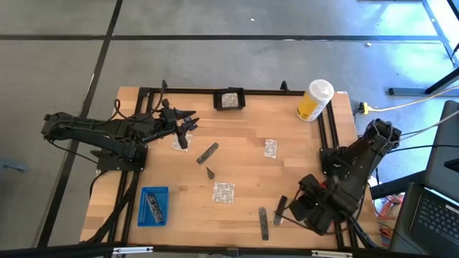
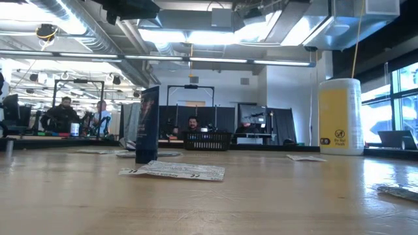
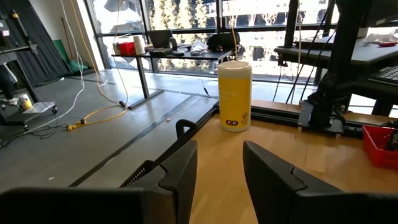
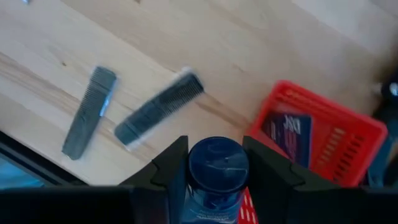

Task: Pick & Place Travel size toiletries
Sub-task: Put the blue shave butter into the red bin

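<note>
Reading the table point(image 1: 287, 129) as a clock face from above, the right arm sits at 5 o'clock and the left at 9 to 10. The yellow container point(image 1: 314, 100) stands at 1 o'clock, out of the working area, and looks like a bystander. The black basket point(image 1: 229, 99) at 12 o'clock holds a sachet. The blue tray point(image 1: 153, 206) at 7 o'clock and the red tray point(image 4: 323, 134) under the right wrist hold items too, so these are probably the drop points.

Loose toiletries lie on the wood. There are sachets near centre point(image 1: 224, 192), at 2 o'clock of centre point(image 1: 270, 148) and under the left claw point(image 1: 179, 143). There are also grey sticks point(image 1: 207, 153) and point(image 1: 264, 223), and a short tube point(image 1: 209, 173) that the low view shows standing on end.

The right gripper point(image 4: 216, 149) clamps a dark tube point(image 4: 217, 171) by its sides, cap towards the camera. It holds the tube just beside the red tray's rim, probably ready to place it there. The arm is folded low over the 5 o'clock corner, with the wrist tipped down at the table.

The left gripper point(image 1: 188, 127) reaches towards 3 o'clock from its base, with the wrist level and the camera looking across at the container. Its fingers point(image 3: 180, 168) stand partly apart with nothing between them. It is above the sachet at 10 o'clock, likely its next pick.
</note>
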You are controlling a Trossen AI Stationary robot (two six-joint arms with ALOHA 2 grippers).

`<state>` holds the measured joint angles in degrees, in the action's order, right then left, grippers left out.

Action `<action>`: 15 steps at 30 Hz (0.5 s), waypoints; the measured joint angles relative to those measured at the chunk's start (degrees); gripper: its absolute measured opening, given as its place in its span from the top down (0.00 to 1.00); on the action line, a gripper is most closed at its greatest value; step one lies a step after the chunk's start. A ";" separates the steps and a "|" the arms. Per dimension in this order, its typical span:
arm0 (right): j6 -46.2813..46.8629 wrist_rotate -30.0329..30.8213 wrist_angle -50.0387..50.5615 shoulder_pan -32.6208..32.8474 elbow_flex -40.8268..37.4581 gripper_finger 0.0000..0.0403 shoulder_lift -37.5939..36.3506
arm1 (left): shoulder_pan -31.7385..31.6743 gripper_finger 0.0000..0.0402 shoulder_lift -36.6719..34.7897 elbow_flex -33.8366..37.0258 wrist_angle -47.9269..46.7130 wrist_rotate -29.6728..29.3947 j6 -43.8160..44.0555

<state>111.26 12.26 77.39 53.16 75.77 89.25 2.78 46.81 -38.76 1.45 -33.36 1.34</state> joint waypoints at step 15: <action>18.91 -3.21 7.72 11.70 0.00 0.67 0.00 | 0.00 0.69 0.00 0.00 0.01 -0.01 -0.01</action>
<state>130.17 9.05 85.11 64.86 75.77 89.25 2.78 46.81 -38.76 1.46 -33.37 1.32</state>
